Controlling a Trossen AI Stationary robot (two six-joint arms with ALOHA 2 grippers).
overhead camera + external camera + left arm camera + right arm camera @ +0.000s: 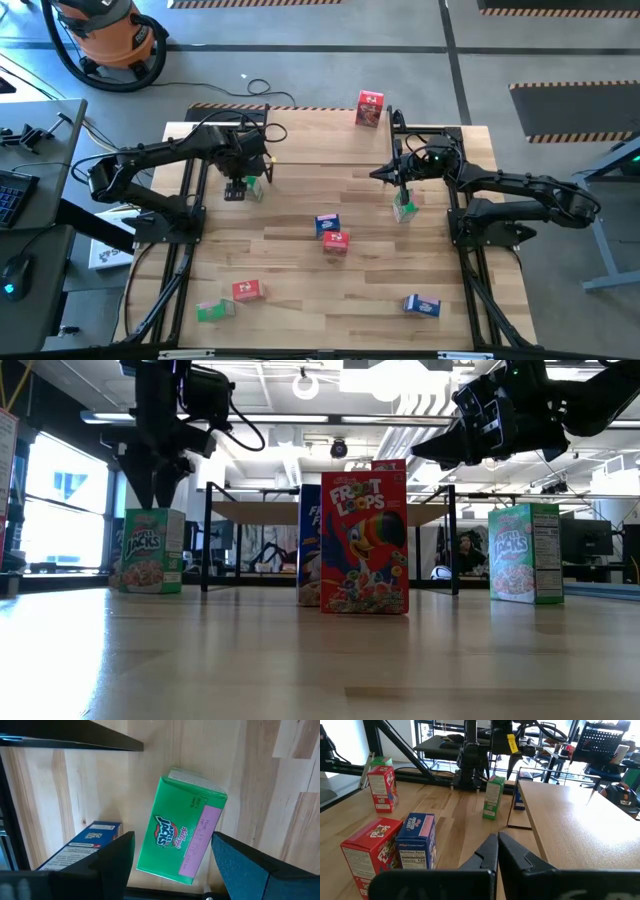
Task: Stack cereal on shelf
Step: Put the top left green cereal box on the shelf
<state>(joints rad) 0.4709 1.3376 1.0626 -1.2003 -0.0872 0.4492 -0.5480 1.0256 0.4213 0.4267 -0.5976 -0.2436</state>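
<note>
Apparently, the left pincer [170, 865] is held partly open directly above a green cereal box [181, 827] near the shelf [560, 820], so it can be grasped, while the empty right pincer [496, 851] is kept closed.

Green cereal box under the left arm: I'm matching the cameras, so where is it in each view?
High view: green cereal box, left of centre.
Low view: far left.
Left wrist view: mid-picture.
Right wrist view: mid-picture, beside the shelf.
Shared landmark: left end effector above it.
</note>
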